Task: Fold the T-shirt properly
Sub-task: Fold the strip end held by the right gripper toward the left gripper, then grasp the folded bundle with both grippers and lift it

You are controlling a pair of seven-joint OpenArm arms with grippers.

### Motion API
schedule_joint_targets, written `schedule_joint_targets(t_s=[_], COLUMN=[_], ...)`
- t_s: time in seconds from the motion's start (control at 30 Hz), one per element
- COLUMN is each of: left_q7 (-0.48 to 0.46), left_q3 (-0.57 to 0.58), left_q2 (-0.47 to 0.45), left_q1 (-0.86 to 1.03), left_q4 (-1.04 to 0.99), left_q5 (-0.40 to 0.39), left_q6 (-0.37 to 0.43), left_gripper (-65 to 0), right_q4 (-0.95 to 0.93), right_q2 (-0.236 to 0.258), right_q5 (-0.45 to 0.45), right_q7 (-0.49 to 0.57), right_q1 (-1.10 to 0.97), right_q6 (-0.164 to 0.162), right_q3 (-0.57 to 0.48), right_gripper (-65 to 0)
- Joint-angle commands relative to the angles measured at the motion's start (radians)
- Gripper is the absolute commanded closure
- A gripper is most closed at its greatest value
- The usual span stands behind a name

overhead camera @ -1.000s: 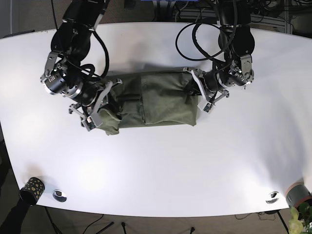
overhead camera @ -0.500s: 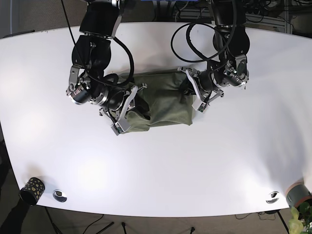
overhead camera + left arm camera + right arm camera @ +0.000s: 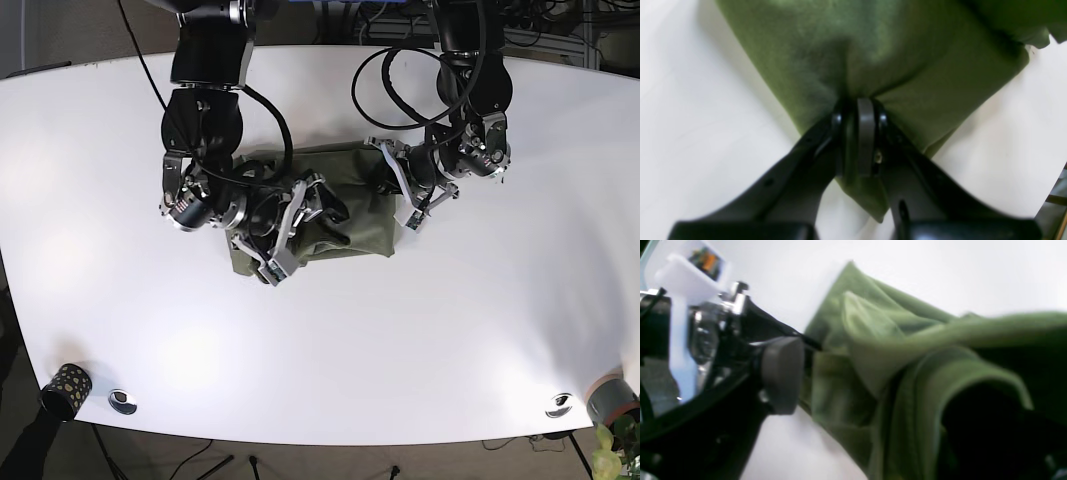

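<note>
The olive green T-shirt (image 3: 355,215) lies bunched into a short bundle at the middle of the white table (image 3: 320,340). My left gripper (image 3: 402,203) is at the bundle's right end. In the left wrist view this gripper (image 3: 858,108) is shut on a pinch of the shirt (image 3: 873,50). My right gripper (image 3: 325,222) rests over the bundle's left half. In the right wrist view its jaws stand apart: one grey pad (image 3: 781,373) is at the left, thick shirt folds (image 3: 873,340) lie beside it, and the other finger is hidden under cloth.
A patterned cup (image 3: 67,386) and a metal disc (image 3: 122,401) sit at the front left corner. Another disc (image 3: 558,405) and a grey cup (image 3: 612,396) sit at the front right. Black cables (image 3: 390,80) loop above the shirt.
My right gripper has travelled to the right across the table, bringing the shirt's left end over its middle. The bundle is now shorter. The left gripper has hardly moved.
</note>
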Motion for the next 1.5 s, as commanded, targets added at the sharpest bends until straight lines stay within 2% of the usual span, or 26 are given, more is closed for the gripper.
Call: schedule_joint_targets(t_s=[0.0,0.17,0.3,0.5,0.63,0.87,0.97,1.03,1.13,1.27,1.37,1.47], left_q7=[0.021,0.021,0.021,0.024,0.026,0.026,0.026,0.026,0.026,0.026,0.026,0.026], left_q3=[0.001,0.001,0.001,-0.002,-0.014,-0.088,-0.045,0.007,0.089,0.144,0.207,0.274], left_q2=[-0.002,-0.002,0.0,-0.002,-0.011,-0.117,-0.158,-0.178,-0.189,-0.169,-0.108,-0.076], left_q1=[-0.008,-0.01,-0.022,-0.022,-0.022,-0.031,-0.033,-0.048,-0.076,-0.085,-0.12,-0.119], left_q4=[0.006,0.011,0.036,0.169,0.283,0.367,0.369,0.367,0.366,0.366,0.352,0.326], left_q5=[0.012,0.011,0.009,0.009,0.009,0.019,0.019,0.019,0.019,0.019,0.019,0.019], left_q6=[-0.001,-0.001,-0.001,-0.001,-0.001,-0.001,-0.001,-0.001,-0.001,-0.001,-0.001,-0.001], left_gripper=[-4.3,-4.3,-4.3,-4.3,-4.3,-4.3,-4.3,-4.3,-4.3,-4.2,-4.0,-4.0], right_q4=[0.018,0.087,0.191,0.237,0.231,0.208,0.172,0.122,0.026,-0.106,-0.18,-0.234], right_q2=[0.0,0.0,0.042,0.081,0.083,0.078,0.081,0.083,0.081,0.081,0.098,0.109], right_q5=[0.028,0.035,0.037,0.032,0.037,0.029,0.026,0.02,-0.032,-0.104,-0.138,-0.149], right_q7=[0.024,0.024,-0.006,-0.012,-0.009,-0.002,0.026,0.06,0.1,0.164,0.19,0.192], right_q1=[0.02,0.011,-0.012,-0.06,-0.104,-0.129,-0.118,-0.089,-0.023,0.08,0.149,0.193], right_q6=[0.002,0.002,0.002,0.002,0.002,0.002,0.002,0.002,0.002,0.002,0.002,0.002], right_q3=[-0.013,0.018,0.022,0.025,0.087,0.102,0.113,0.157,0.219,0.251,0.266,0.282], right_gripper=[-49.5,-50.3,-50.1,-49.8,-49.8,-49.6,-49.5,-49.5,-49.5,-49.5,-48.8,-40.9])
